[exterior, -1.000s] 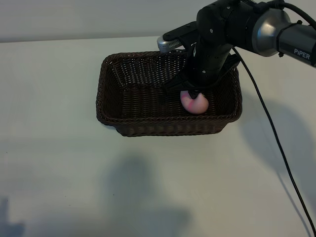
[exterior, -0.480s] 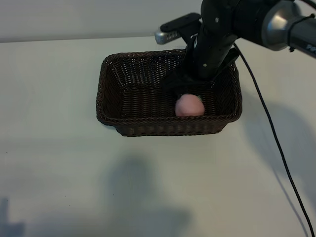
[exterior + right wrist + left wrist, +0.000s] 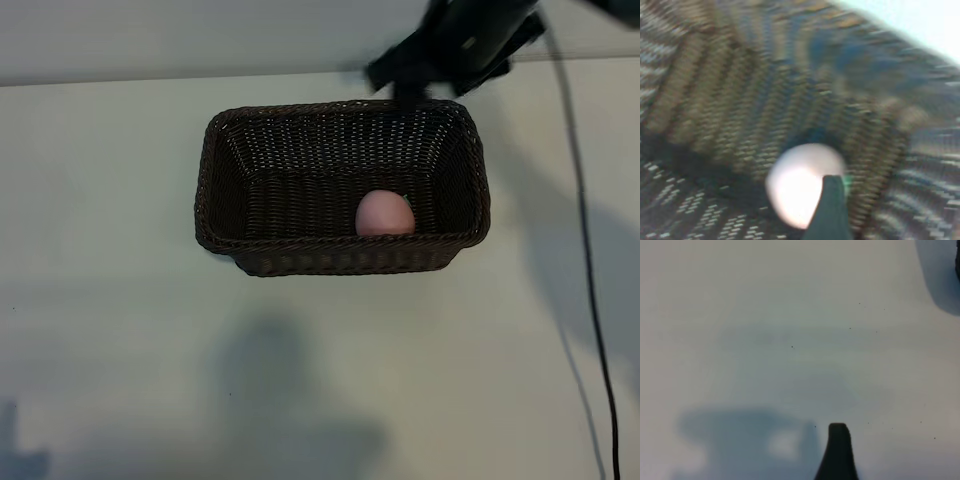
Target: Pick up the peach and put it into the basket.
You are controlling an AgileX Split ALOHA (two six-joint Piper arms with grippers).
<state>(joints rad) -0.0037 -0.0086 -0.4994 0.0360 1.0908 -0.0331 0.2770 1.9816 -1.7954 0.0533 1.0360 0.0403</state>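
The desk (image 3: 120, 350) is pale and bare around the basket (image 3: 215, 180), which sits toward its far side. The right arm (image 3: 460, 40) hangs blurred above the basket's far right corner, clear of the rim. The peach (image 3: 385, 214) lies on the basket floor against the near wall, right of centre, touching nothing but wicker. In the right wrist view the peach (image 3: 800, 182) sits well below the right fingers (image 3: 827, 212), one dark tip crossing in front of it; they hold nothing, and how far apart they stand cannot be told. The left fingers (image 3: 837, 452) show one tip over bare desk, holding nothing.
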